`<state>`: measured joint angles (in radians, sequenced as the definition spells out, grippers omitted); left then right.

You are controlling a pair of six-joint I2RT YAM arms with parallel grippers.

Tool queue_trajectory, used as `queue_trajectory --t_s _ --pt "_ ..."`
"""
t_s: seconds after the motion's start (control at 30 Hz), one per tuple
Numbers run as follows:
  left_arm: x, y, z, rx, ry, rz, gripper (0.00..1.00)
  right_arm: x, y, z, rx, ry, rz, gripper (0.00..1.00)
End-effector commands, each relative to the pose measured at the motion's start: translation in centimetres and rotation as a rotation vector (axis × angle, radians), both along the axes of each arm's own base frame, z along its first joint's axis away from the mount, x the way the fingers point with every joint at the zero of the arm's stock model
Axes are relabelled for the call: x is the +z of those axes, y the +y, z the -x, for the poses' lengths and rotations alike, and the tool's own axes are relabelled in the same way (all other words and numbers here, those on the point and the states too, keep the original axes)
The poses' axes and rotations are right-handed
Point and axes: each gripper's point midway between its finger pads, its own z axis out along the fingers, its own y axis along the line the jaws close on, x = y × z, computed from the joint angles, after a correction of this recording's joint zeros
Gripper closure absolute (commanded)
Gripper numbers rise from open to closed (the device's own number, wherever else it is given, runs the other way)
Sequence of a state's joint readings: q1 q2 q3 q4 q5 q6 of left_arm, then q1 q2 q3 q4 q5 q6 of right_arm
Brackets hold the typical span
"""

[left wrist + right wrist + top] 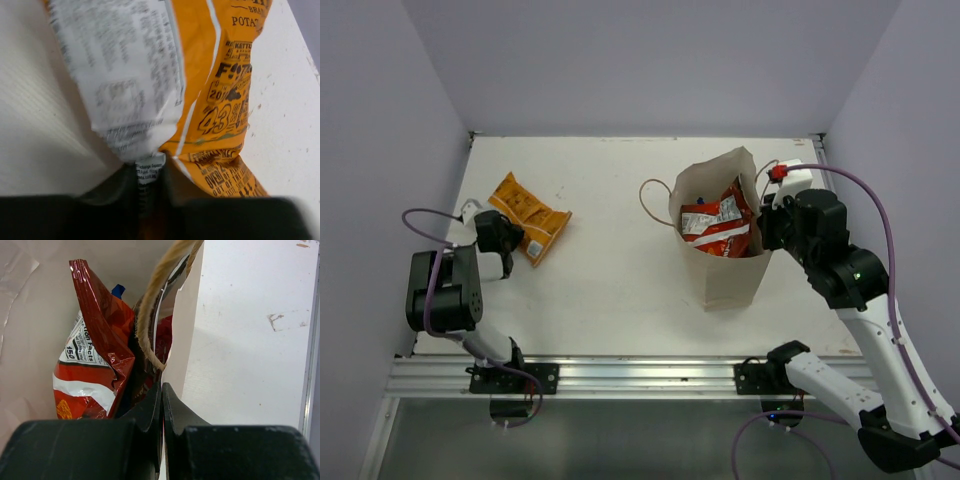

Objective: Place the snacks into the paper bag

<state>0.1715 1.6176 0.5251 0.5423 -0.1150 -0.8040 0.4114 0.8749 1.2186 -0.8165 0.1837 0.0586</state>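
An orange snack packet (532,224) lies on the left of the white table (620,290). My left gripper (510,240) is at its near-left end. In the left wrist view the gripper (147,175) is shut on the sealed edge of the orange packet (220,100), whose orange side faces up. The paper bag (728,280) stands upright at centre right with a red-orange packet (720,228) inside. My right gripper (767,215) is shut on the bag's right wall at the rim. In the right wrist view the gripper (161,390) pinches that bag wall (190,340), beside the red-orange packet (95,350) and a blue corner (118,290).
One loop handle (650,200) sticks out from the bag's left side, and the other handle (155,305) hangs just ahead of my right fingers. An aluminium rail (640,375) runs along the near table edge. Grey walls close in the table on the left, back and right.
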Motion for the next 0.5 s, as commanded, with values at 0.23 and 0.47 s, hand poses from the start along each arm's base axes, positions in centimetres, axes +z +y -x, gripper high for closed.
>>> queue_trajectory --t_s 0.23,0.47 --pt "1.7 -2.0 -1.4 -0.134 -0.052 0.043 1.00 0.5 0.5 0.0 0.032 -0.015 0.002 0.97" --pt "12.6 -4.3 -2.5 -0.266 -0.284 0.015 1.00 0.5 0.4 -0.2 0.026 -0.013 0.005 0.97"
